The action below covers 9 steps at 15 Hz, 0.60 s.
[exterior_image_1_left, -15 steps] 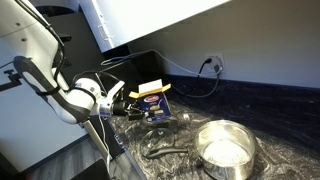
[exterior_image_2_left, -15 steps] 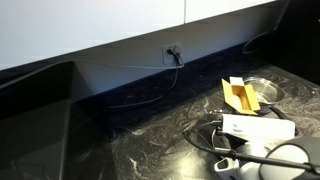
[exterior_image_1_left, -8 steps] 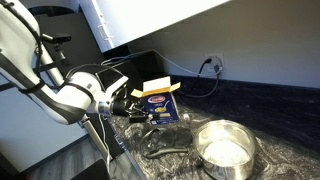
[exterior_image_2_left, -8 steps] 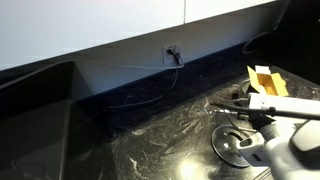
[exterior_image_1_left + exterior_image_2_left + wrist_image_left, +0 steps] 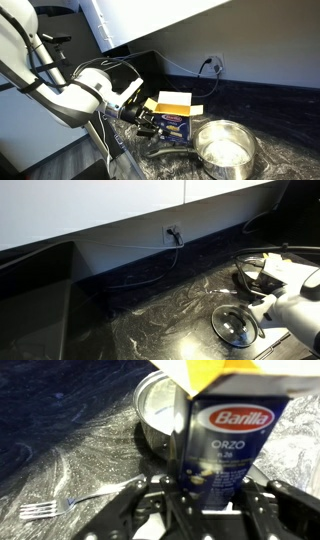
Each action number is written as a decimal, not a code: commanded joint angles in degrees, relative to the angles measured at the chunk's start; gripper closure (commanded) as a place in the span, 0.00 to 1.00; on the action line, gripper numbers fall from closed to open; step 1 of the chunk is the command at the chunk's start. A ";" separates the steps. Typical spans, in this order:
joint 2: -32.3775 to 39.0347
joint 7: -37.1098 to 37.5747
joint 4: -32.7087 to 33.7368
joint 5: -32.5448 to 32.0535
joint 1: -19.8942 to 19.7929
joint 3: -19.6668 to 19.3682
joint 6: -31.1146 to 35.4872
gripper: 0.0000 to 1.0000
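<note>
Blue pasta box point(image 5: 232, 435) now nearer the pot point(image 5: 158, 410), pinched in the claw point(image 5: 215, 490); label: Barilla ORZO.

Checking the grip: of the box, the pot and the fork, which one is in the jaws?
The blue Barilla orzo box, flaps open, sits between the jaws; the steel pot and the fork lie on the counter.

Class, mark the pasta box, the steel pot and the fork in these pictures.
pasta box point(image 5: 235, 440), wrist view, on its blue front panel.
steel pot point(image 5: 157, 410), wrist view, on its inner wall.
fork point(image 5: 85, 498), wrist view, on its handle.
</note>
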 commanded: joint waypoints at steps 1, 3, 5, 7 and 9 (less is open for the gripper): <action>0.10 0.23 0.07 0.07 -0.38 -0.60 1.59 0.57; 0.06 0.29 0.05 0.08 -0.92 -1.18 3.30 0.57; 0.05 0.33 0.05 0.09 -0.93 -1.21 3.44 0.57; 0.26 -0.02 0.36 0.65 -1.18 -1.41 4.59 0.82; 0.45 -1.70 0.77 2.42 -1.97 -2.05 7.70 0.82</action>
